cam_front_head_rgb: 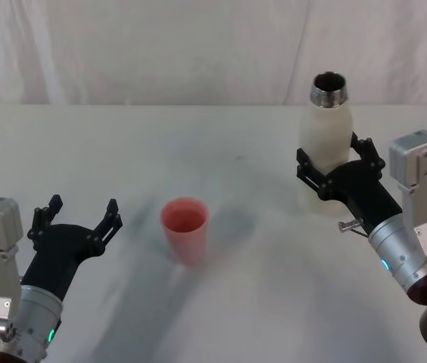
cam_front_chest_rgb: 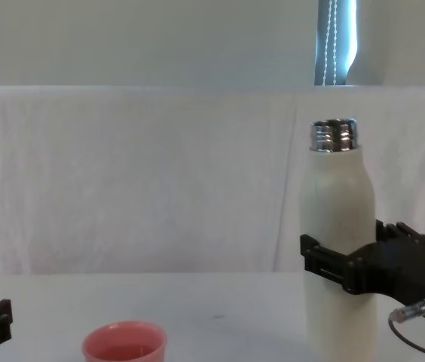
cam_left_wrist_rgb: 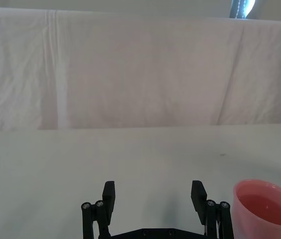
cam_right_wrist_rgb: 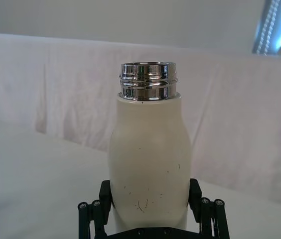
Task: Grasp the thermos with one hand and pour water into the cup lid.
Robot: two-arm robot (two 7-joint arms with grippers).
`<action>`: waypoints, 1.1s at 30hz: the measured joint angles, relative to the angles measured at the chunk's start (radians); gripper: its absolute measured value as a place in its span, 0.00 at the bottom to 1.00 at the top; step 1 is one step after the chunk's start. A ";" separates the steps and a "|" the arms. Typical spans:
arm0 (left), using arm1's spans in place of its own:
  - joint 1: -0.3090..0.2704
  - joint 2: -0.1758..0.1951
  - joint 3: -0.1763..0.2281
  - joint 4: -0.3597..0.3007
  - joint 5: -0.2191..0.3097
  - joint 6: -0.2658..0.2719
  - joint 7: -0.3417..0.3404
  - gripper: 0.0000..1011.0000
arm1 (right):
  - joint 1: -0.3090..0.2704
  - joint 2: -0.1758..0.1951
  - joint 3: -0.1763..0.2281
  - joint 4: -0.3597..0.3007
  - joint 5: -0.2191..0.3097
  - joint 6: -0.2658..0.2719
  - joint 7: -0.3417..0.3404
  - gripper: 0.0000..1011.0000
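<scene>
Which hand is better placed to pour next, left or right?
Right. The right hand already straddles the tall cream-white thermos, upright beyond the salmon-pink cup lid; the left hand sits open, empty.

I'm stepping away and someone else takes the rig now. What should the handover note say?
Right tool: closed around the lower body of the thermos, which stands upright at the right of the table, cap off.
Left tool: open, empty, hovering left of the pink cup.
Done: thermos grasped.
Left: lift it, carry it over the cup, tilt and pour. Whether the cup already holds water is unclear.
</scene>
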 joint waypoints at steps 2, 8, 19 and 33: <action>0.000 0.000 0.000 0.000 0.000 0.000 0.000 0.99 | 0.000 -0.005 0.006 0.008 0.013 0.001 -0.002 0.94; 0.000 0.000 0.000 0.000 0.000 0.000 0.000 0.99 | 0.002 -0.019 0.023 0.030 0.048 0.005 -0.007 0.94; 0.000 0.000 0.000 0.000 0.000 0.000 0.000 0.99 | 0.007 -0.021 0.032 0.052 0.058 0.013 -0.018 0.94; 0.000 0.000 0.000 0.000 0.000 0.000 0.000 0.99 | 0.017 -0.022 0.042 0.072 0.068 0.017 -0.021 0.94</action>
